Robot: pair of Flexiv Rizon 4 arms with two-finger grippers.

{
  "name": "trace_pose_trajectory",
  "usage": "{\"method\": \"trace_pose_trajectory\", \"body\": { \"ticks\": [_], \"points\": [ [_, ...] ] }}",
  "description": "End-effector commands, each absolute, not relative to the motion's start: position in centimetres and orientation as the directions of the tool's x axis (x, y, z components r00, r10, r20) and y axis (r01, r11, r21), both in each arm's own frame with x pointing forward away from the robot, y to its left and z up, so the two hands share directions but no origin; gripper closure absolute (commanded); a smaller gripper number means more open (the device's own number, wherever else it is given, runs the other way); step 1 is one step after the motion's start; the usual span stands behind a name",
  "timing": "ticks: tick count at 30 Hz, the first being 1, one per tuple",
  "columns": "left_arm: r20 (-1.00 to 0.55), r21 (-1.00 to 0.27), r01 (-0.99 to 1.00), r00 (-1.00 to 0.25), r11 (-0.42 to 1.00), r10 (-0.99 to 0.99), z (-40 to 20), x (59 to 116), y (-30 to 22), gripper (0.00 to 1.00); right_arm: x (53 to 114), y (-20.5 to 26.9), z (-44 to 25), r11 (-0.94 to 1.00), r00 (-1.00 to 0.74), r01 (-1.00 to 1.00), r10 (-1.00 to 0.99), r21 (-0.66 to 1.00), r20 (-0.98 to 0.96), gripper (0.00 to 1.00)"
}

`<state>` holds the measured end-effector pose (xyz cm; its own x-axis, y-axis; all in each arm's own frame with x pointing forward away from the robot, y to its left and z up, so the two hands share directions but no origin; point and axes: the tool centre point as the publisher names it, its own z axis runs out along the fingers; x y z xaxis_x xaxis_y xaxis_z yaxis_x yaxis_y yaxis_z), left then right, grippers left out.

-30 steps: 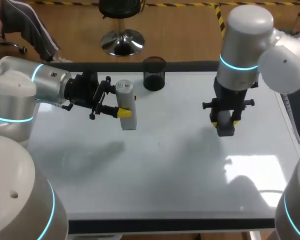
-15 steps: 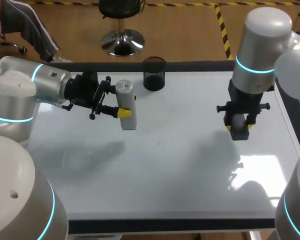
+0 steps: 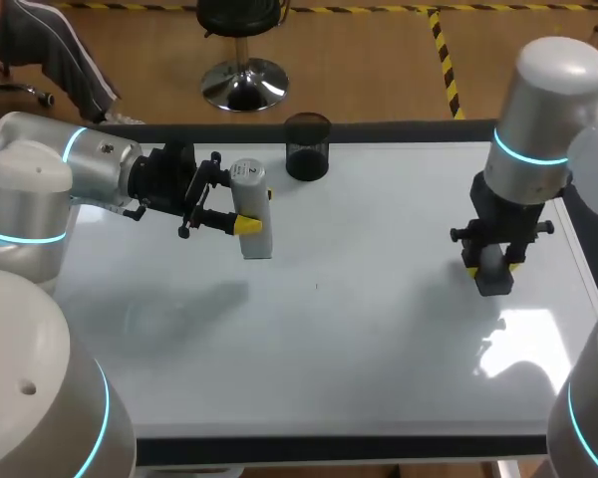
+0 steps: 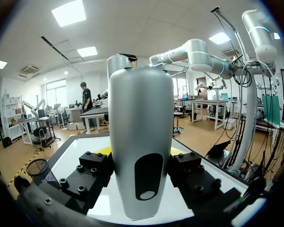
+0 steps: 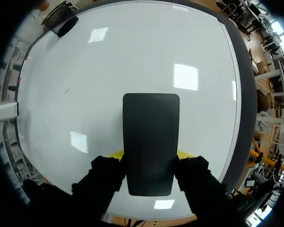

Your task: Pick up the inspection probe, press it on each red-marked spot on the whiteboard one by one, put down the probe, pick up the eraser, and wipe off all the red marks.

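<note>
Whiteboard (image 3: pixel 379 349): white and glossy with a dark rim, covering the tabletop and reflecting the ceiling lights.
Left arm (image 3: pixel 50 189): comes in from the left side and lies level over the far left part of the board, wrist turned toward the middle.
Right arm (image 3: pixel 543 119): comes in from the right side and stands upright over the right part of the board, wrist pointing straight down.
Left gripper (image 3: pixel 249 214): fingers pinching the probe from two sides, one yellow tip showing on the near flank in the head view.
Right gripper (image 3: pixel 492 269): fingers clamped on the two long sides of the eraser, a strip of yellow showing at each side in the right wrist view.
Probe (image 3: pixel 253 241): grey, rounded and tapered, with a dark oval window low on its body. Held upright in the left gripper over the far left of the board, near the cup but apart from it.
Cup (image 3: pixel 307 146): dark, standing at the far edge of the board, left of the middle, well apart from the right gripper.
Eraser (image 5: pixel 150 137): dark rectangular block in the right gripper, flat face toward the board, over its right part near the right rim. Contact with the surface cannot be told.
Speck (image 3: pixel 316 286): tiny dark mark near the middle of the board, between the two grippers.
</note>
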<state>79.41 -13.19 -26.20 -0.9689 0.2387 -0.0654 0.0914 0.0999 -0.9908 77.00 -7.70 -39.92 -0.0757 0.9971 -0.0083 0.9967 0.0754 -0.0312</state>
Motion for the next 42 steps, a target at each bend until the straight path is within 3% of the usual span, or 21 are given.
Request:
{"method": "trace_pose_trajectory", "body": {
  "ticks": [1,38,39,40,42],
  "points": [
    [-0.067,-0.991,0.093,-0.969,0.099,0.237,-26.1,79.3,-13.1,1.0,77.1,-8.6,-40.2,0.076,-0.076,0.997,0.997,-0.031,0.005,1.0],
    [-0.067,-0.991,0.093,-0.969,0.099,0.237,-26.1,79.3,-13.1,1.0,76.6,-12.4,-42.0,0.032,-0.031,0.999,0.999,-0.027,0.039,1.0],
    [-0.067,-0.991,0.093,-0.969,0.099,0.237,-26.1,79.3,-13.1,1.0,76.6,-12.4,-42.0,0.031,-0.029,0.999,0.999,-0.026,0.042,0.97],
    [-0.067,-0.991,0.093,-0.969,0.099,0.237,-26.1,79.3,-13.1,1.0,76.5,-12.4,-42.1,0.03,-0.028,0.999,0.999,-0.026,0.042,0.88],
    [-0.067,-0.991,0.093,-0.969,0.099,0.237,-26.1,79.3,-13.1,1.0,76.5,-12.5,-42.2,0.027,-0.026,0.999,0.999,-0.026,0.042,0.62]
  ]
}}
